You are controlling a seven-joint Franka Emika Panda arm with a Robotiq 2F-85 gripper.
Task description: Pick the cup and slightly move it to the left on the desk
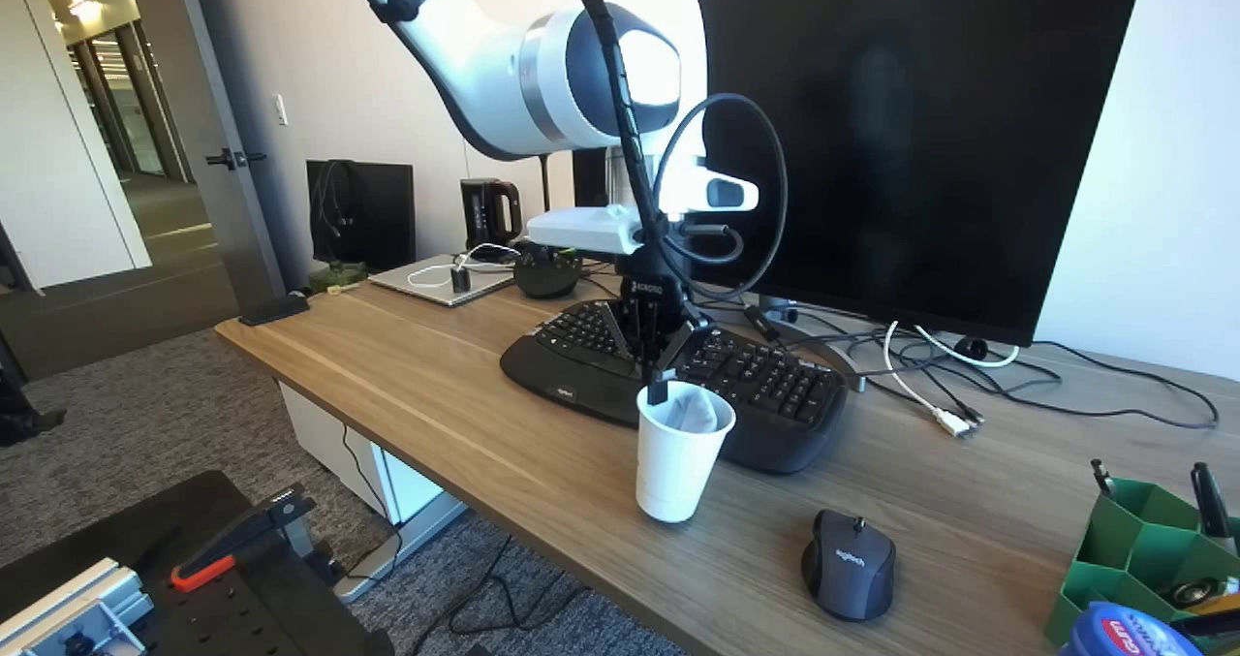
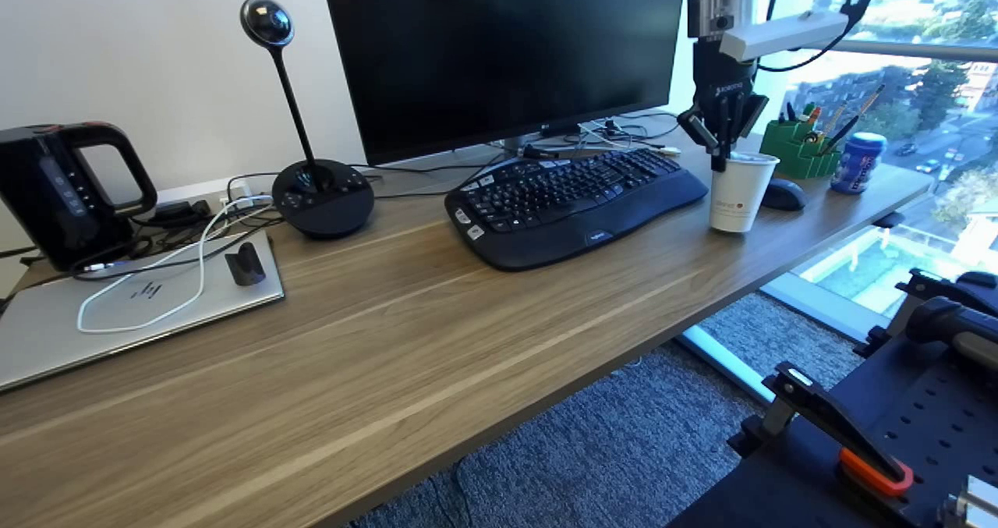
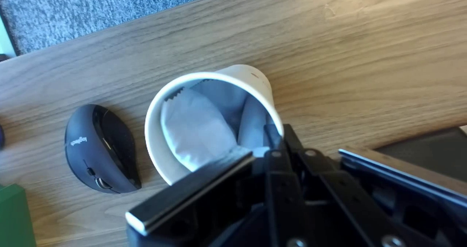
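Note:
The white cup [image 1: 681,467] is near the front edge of the desk [image 1: 426,356], between the black keyboard and the mouse. It shows in both exterior views [image 2: 741,196], leaning slightly, with some faint print on its side. My gripper [image 1: 657,390] points down and is shut on the cup's rim, with one finger inside and one outside. In the wrist view the fingertips [image 3: 280,135] pinch the rim of the cup [image 3: 255,80]. Crumpled pale wrappers [image 3: 197,126] lie inside the cup. I cannot tell whether the cup's base touches the desk.
The keyboard [image 2: 577,208] lies right beside the cup. The mouse [image 1: 850,567] and a green pen holder [image 1: 1124,549] with a blue gum tub [image 2: 858,163] are on the other side. A monitor [image 1: 901,152] and loose cables stand behind. A laptop [image 2: 140,302] and kettle [image 2: 70,193] are at the far end.

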